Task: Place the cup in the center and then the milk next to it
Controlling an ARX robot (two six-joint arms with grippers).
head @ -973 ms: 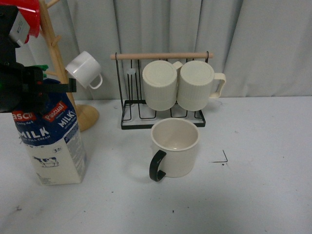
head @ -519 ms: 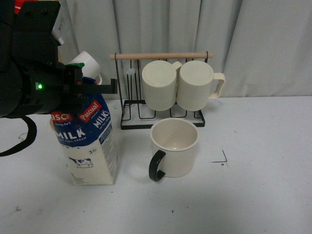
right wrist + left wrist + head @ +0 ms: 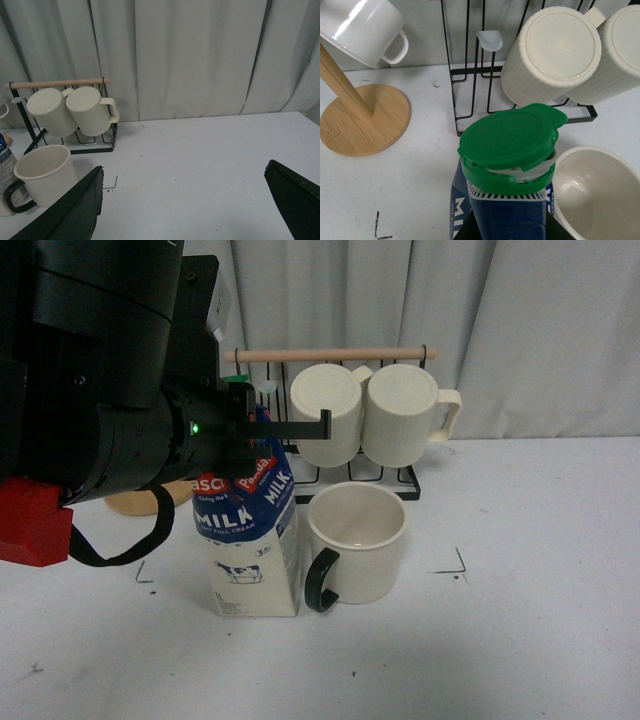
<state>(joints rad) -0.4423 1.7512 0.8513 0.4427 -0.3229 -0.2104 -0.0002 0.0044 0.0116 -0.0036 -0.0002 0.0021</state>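
Observation:
The cup (image 3: 358, 543), a wide cream mug with a black handle, stands on the white table in the middle of the front view. It also shows in the left wrist view (image 3: 595, 192) and the right wrist view (image 3: 44, 174). The milk (image 3: 248, 540), a blue-and-cream carton, stands just left of the cup, close to its handle. My left gripper (image 3: 262, 425) is shut on the carton's top. The left wrist view shows the carton's green cap (image 3: 510, 140) just beyond the jaws. My right gripper (image 3: 185, 200) is open and empty over bare table to the right.
A black wire rack (image 3: 335, 455) with a wooden bar holds two ribbed cream mugs (image 3: 365, 415) behind the cup. A wooden mug tree (image 3: 362, 117) with a small white cup (image 3: 362, 27) stands at the back left. Grey curtains close the back.
My left gripper has carried the milk to the right, from the table's left side to just beside the cup. The cup has not moved.

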